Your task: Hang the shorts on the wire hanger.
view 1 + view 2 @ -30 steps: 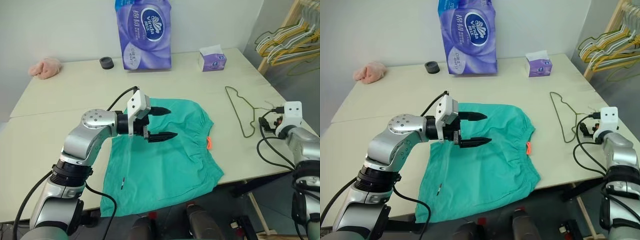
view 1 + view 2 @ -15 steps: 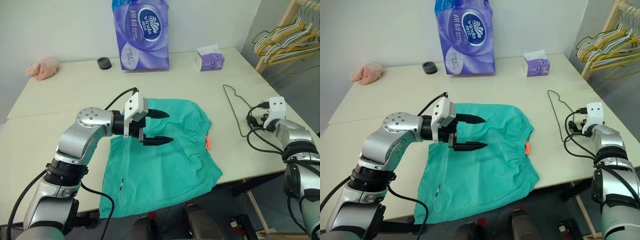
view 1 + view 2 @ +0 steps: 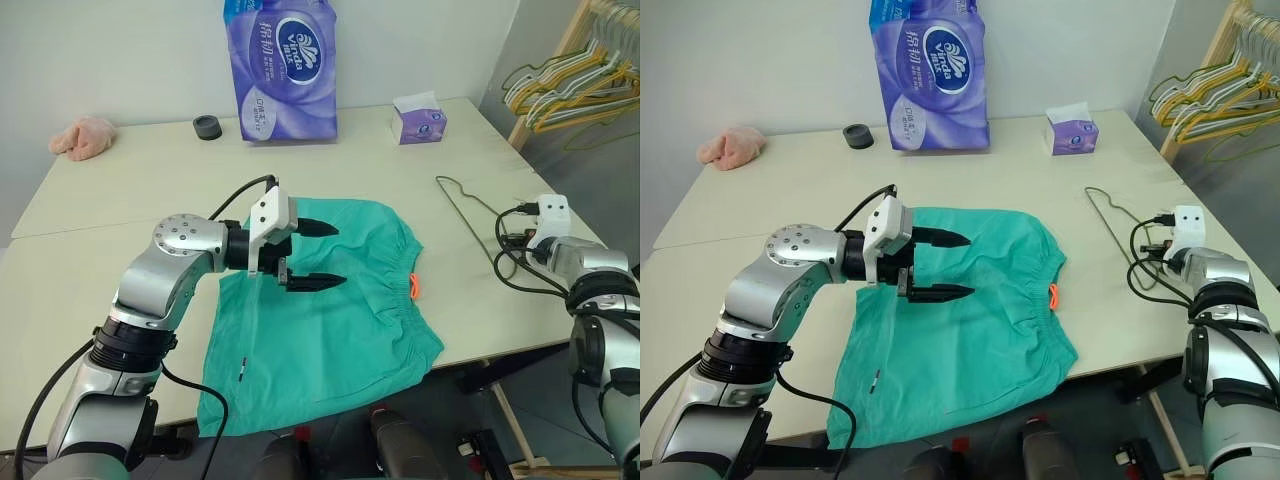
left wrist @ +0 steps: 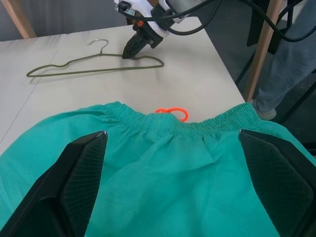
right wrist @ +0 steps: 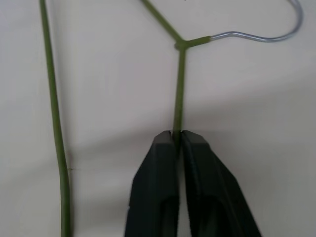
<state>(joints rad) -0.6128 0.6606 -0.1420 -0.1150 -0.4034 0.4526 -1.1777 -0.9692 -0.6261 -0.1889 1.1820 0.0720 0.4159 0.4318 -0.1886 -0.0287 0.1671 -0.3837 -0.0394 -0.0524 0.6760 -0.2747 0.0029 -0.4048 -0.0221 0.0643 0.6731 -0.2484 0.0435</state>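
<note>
The teal shorts (image 3: 335, 330) lie flat on the table's front half, with the gathered waistband and orange tag (image 3: 417, 285) toward the right. My left gripper (image 3: 341, 255) hovers open just above the shorts' upper part, with nothing between its fingers. The thin olive wire hanger (image 3: 466, 218) lies flat on the table to the right of the shorts. In the right wrist view my right gripper (image 5: 177, 134) is shut on the hanger's wire (image 5: 180, 84), just below the neck of the hook. The left wrist view shows the right gripper (image 4: 132, 49) on the hanger (image 4: 94, 69) beyond the waistband.
At the back of the table stand a purple tissue pack (image 3: 283, 65), a small tissue box (image 3: 418, 118) and a black roll (image 3: 207, 126). A pink cloth lump (image 3: 80, 135) lies at the far left. A rack of hangers (image 3: 560, 85) stands off the right edge. A person's leg (image 4: 286, 64) is beside the table.
My right gripper has moved left and down onto the hanger and shut on its wire. The left arm has stayed where it was.
</note>
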